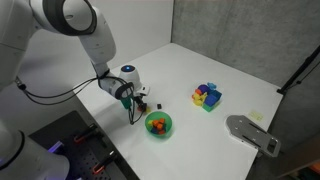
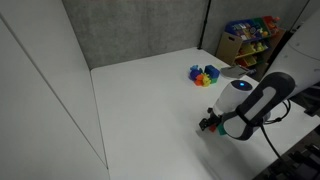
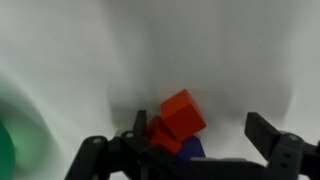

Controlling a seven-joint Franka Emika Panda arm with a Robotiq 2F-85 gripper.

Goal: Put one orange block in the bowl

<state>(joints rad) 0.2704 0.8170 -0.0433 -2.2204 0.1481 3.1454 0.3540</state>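
In the wrist view an orange block [image 3: 183, 112] lies on the white table, against a redder block [image 3: 160, 135] and a dark blue block [image 3: 190, 148]. My gripper [image 3: 198, 128] is open and low over them, with a finger on each side. The blocks sit nearer the left finger. The green bowl [image 1: 159, 125] stands just beside the gripper [image 1: 134, 103] in an exterior view and has small orange-red pieces in it. Its edge shows at the left of the wrist view [image 3: 5, 145]. In the exterior view where my arm hides the bowl, the gripper [image 2: 207, 124] is down at the table.
A blue, yellow and purple cluster of toy blocks [image 1: 207, 96] sits further along the table, also seen in the exterior view from the far side [image 2: 204, 75]. A grey flat object [image 1: 250, 133] lies near the table's corner. A shelf of coloured toys [image 2: 250, 35] stands beyond the table.
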